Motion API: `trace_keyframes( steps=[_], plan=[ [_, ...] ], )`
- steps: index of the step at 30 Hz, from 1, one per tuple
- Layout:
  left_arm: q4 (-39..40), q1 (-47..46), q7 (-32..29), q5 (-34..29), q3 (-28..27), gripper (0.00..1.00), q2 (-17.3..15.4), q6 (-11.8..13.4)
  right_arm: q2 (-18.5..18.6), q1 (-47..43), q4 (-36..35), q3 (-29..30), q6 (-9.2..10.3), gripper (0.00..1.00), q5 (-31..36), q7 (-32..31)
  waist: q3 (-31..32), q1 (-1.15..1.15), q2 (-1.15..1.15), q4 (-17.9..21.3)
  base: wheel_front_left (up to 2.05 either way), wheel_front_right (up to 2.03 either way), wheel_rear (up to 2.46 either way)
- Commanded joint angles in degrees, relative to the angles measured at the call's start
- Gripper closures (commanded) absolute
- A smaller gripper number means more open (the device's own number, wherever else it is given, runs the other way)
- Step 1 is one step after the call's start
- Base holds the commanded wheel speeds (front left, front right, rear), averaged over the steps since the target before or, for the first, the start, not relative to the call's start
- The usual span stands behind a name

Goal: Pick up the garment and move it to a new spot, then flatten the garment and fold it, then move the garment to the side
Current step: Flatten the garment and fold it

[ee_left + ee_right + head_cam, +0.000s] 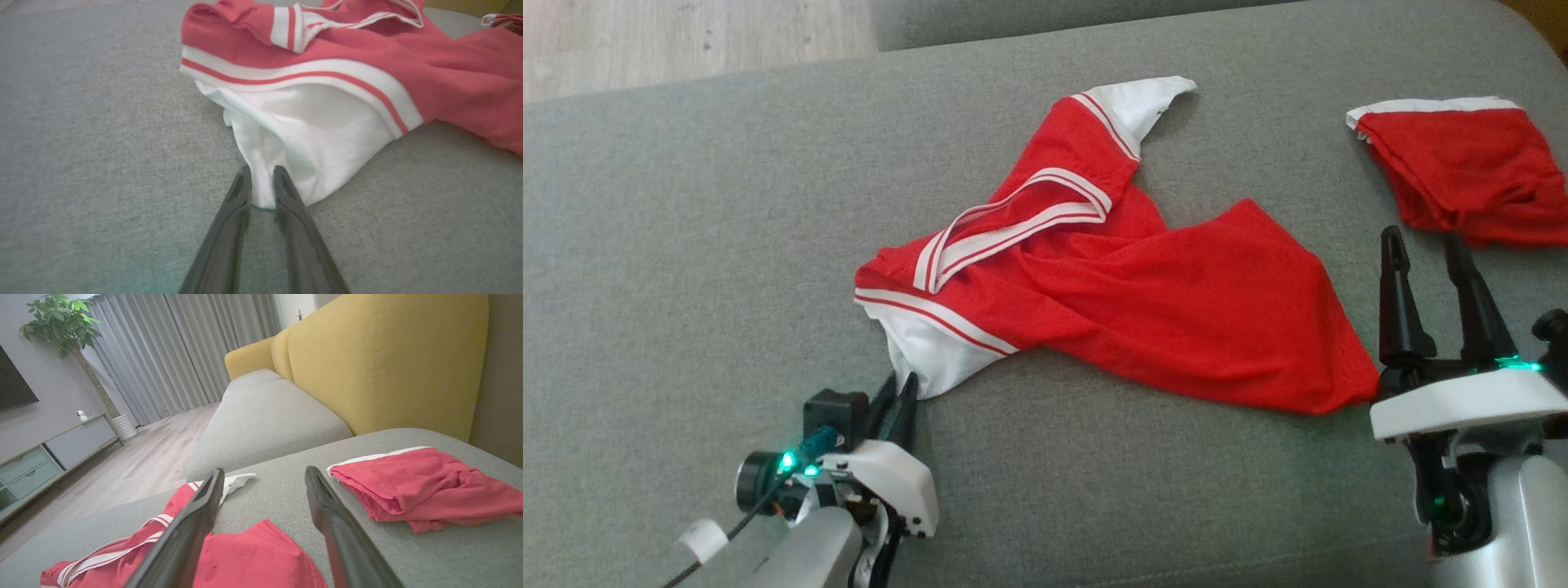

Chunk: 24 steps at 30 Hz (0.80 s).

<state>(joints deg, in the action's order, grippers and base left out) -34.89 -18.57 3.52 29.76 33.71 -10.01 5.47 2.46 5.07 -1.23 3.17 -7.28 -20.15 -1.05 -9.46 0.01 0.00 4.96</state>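
Observation:
A red garment [1143, 302] with white striped trim lies crumpled on the grey sofa cushion [686, 245]. Its white sleeve end [318, 134] points toward my left gripper [900, 384]. In the left wrist view that gripper [261, 173] has its two dark fingers drawn close together, with the sleeve's white hem lying between the tips, not yet pinched. My right gripper [1425, 241] stands open just right of the garment's lower right corner, holding nothing. From the right wrist, the garment [253, 559] lies below the spread fingers of that gripper [263, 473].
A second red piece with a white band [1462, 171] lies folded at the cushion's far right [416, 486]. A yellow sofa back [384, 367] rises behind it. Wooden floor [686, 41] lies past the cushion's far edge, with another grey cushion [265, 416] beyond.

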Motion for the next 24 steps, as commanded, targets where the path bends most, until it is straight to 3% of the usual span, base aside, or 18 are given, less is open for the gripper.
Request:
trace_keyframes(
  steps=[1,2,11,17,21,24],
  plan=[
    [0.2,-1.8,-0.2,0.1,-0.8,0.93,-0.1,-0.4,0.4,1.6,-2.4,-1.5,-0.21,0.0,-0.1,-0.1,0.5,-0.01,0.0,-0.2,0.0,0.0,0.0],
    [-0.1,-1.8,-0.2,0.0,-0.6,1.0,0.0,-0.5,0.4,1.5,-2.4,-1.6,-0.21,0.0,-0.1,-0.2,0.8,-0.01,0.0,-0.3,0.0,0.0,0.0],
    [1.2,-0.8,5.7,-0.5,-2.6,1.0,-0.9,3.0,0.4,0.2,-1.8,-1.2,-0.21,0.0,-0.3,0.5,3.9,-0.01,0.0,-3.5,0.0,0.0,0.0],
    [8.8,5.7,7.2,-0.6,-3.9,1.0,-3.1,7.6,0.4,-1.7,-1.5,-0.2,-0.21,0.0,-1.1,0.9,5.5,-0.01,0.0,-7.5,0.0,0.0,0.0],
    [14.8,12.3,5.6,-0.5,-4.2,1.0,-4.3,11.9,0.4,-2.2,-1.0,-0.1,-0.21,0.0,-1.1,1.1,5.5,-0.01,0.0,-8.9,0.0,0.0,0.0],
    [18.9,16.2,3.3,-0.5,-2.9,1.0,-4.3,13.3,0.4,-2.1,-0.6,-0.2,-0.21,0.0,-1.1,1.2,5.2,-0.01,0.0,-9.3,0.0,0.0,0.0]
  ],
)
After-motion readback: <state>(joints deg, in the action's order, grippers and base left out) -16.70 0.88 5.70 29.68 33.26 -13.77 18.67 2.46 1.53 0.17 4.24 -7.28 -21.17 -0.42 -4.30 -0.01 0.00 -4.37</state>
